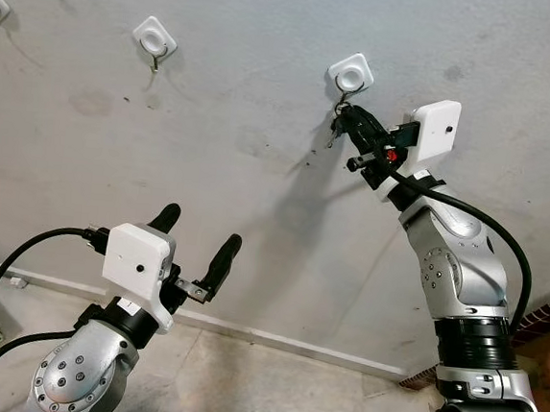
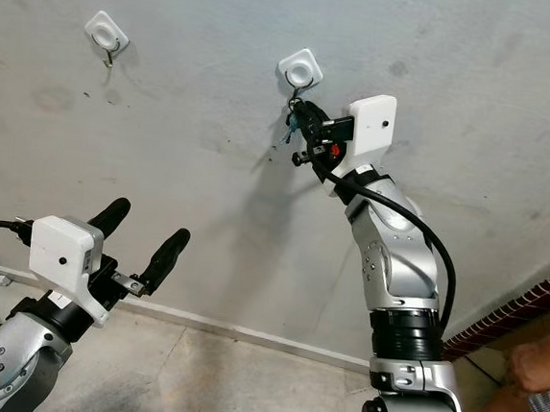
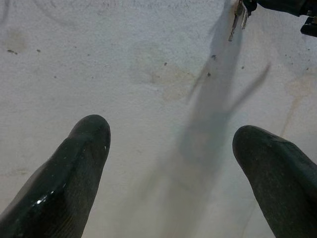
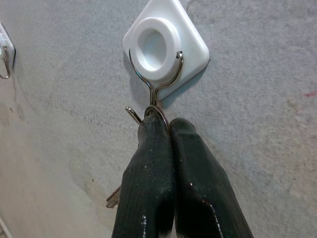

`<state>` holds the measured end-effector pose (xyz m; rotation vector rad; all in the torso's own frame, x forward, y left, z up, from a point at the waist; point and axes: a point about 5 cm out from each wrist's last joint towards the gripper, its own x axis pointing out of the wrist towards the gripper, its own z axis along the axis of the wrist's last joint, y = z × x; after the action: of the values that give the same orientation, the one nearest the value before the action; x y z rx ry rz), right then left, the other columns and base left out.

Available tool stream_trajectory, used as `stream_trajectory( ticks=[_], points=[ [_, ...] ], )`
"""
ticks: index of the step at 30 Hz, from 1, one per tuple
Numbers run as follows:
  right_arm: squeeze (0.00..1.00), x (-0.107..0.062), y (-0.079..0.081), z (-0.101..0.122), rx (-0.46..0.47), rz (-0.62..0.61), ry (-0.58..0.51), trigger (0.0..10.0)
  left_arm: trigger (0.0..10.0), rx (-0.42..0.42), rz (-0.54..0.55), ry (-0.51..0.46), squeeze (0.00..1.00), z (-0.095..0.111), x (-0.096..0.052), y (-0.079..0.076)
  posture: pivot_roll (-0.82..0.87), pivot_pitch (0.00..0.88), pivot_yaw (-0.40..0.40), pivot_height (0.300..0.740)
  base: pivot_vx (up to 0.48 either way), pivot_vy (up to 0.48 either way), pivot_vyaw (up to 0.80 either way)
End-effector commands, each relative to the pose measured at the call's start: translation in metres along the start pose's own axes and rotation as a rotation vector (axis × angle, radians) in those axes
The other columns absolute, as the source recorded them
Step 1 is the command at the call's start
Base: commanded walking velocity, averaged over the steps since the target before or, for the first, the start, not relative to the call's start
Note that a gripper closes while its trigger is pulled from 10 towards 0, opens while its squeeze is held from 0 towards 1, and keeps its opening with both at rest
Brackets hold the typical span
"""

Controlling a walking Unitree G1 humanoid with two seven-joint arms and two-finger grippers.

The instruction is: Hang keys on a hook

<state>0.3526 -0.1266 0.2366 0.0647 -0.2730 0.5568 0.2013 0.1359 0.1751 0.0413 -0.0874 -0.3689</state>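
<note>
1. Right claw (image 4: 168, 126) raised to the wall, fingers pressed together, pinching the key ring right at the wire hook (image 4: 148, 101).
2. Keys (image 4: 114, 199) dangling below the pinch, toward 7 o'clock of the fingers in the right wrist view; white hook base (image 1: 350, 72) at 12 o'clock of the claw in the head views.
3. Likely light, hard, smooth metal; loose on the ring, prone to swing. Best held by the ring itself, not the blades.
4. Left claw (image 1: 194, 247) low at 7 o'clock, fingers spread, empty.
5. Spare hook (image 1: 156, 39) at 10 o'clock.
</note>
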Motion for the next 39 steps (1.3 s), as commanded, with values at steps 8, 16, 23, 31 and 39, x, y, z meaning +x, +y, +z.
stream_trajectory(
  ticks=[8, 16, 23, 31, 39],
  points=[
    [0.00, -0.006, -0.008, -0.015, 0.002, -0.072, 0.063, 10.0, 10.0, 0.002, -0.014, -0.001, 0.00, 0.001, 0.004, -0.002, 0.17, 0.118, -0.029, 0.740, 0.000, 0.000, 0.00],
    [0.00, -0.010, -0.004, -0.026, -0.019, -0.074, 0.103, 10.0, 10.0, -0.006, -0.036, -0.019, 0.00, 0.004, 0.008, -0.005, 0.17, 0.118, -0.029, 0.740, 0.000, 0.000, 0.00],
    [0.00, -0.009, -0.006, -0.029, -0.032, -0.087, 0.114, 10.0, 10.0, -0.009, -0.113, -0.024, 0.00, 0.004, 0.010, -0.018, 0.16, 0.113, -0.031, 0.740, 0.000, 0.000, 0.00],
    [0.24, -0.008, -0.005, -0.030, -0.032, -0.085, 0.113, 10.0, 10.0, -0.018, -0.113, -0.031, 0.00, 0.005, 0.012, -0.018, 0.16, 0.114, -0.037, 0.740, 0.000, 0.000, 0.00],
    [1.00, -0.011, -0.005, -0.033, -0.038, -0.088, 0.121, 10.0, 10.0, -0.020, -0.129, -0.042, 0.00, 0.006, 0.014, -0.021, 0.15, 0.114, -0.037, 0.740, 0.000, 0.000, 0.00]
  ],
)
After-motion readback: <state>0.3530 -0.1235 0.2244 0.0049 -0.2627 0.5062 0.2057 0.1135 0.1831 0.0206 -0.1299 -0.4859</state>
